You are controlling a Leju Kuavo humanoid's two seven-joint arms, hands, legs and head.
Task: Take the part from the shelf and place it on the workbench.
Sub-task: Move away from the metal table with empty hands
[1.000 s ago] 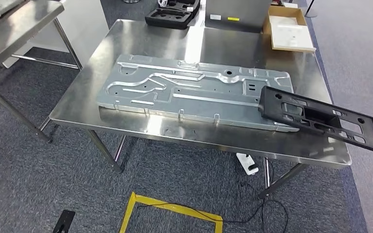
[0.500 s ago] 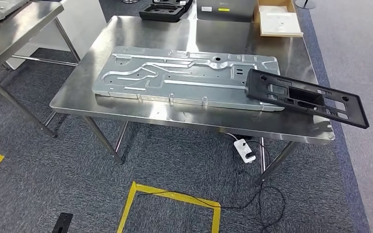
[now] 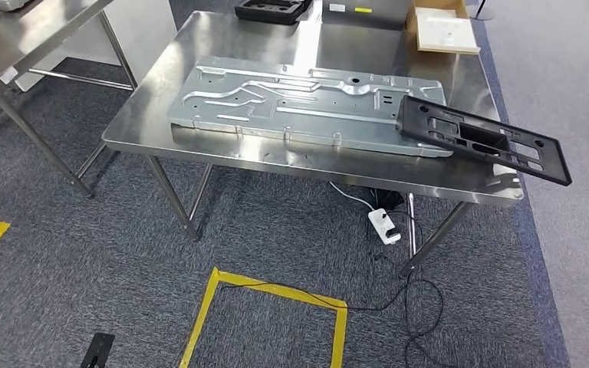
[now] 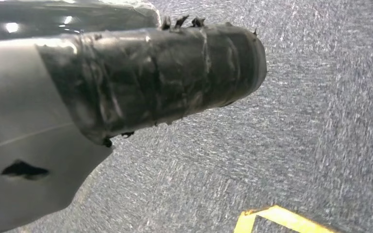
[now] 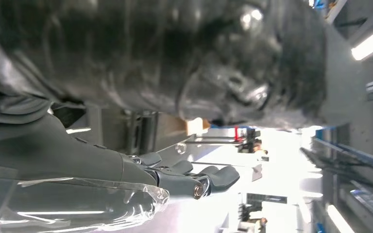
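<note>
The black plastic part (image 3: 482, 138), a long flat frame with rectangular cut-outs and small round holes, sits at about 2 o'clock in the head view, tilted, its near end over the right end of the large stamped sheet-metal panel (image 3: 307, 103) and its far end reaching out past the right edge of the workbench (image 3: 146, 123); whether it rests on the panel or is held above it cannot be told. The workbench is a shiny stainless-steel table on slim steel legs, standing on grey-blue carpet (image 3: 61, 284). The panel lies flat along its middle, ribbed and punched with holes. At 12 o'clock on the far edge lies a black foam tray (image 3: 272, 9), and at 1 o'clock an open cardboard box (image 3: 441, 31) with a white insert. A second steel table (image 3: 15, 38) stands at 10 o'clock. Under the bench a white power strip (image 3: 383, 226) and black cables (image 3: 418, 307) lie on the carpet, with yellow floor tape (image 3: 276, 295) at 6 o'clock. The right hand (image 5: 175, 177) shows grey fingers stretched forward under a dark glossy surface; its grasp cannot be told. The left hand (image 4: 141, 77) hangs over carpet, tape-wrapped thumb out; its state also cannot be told.
</note>
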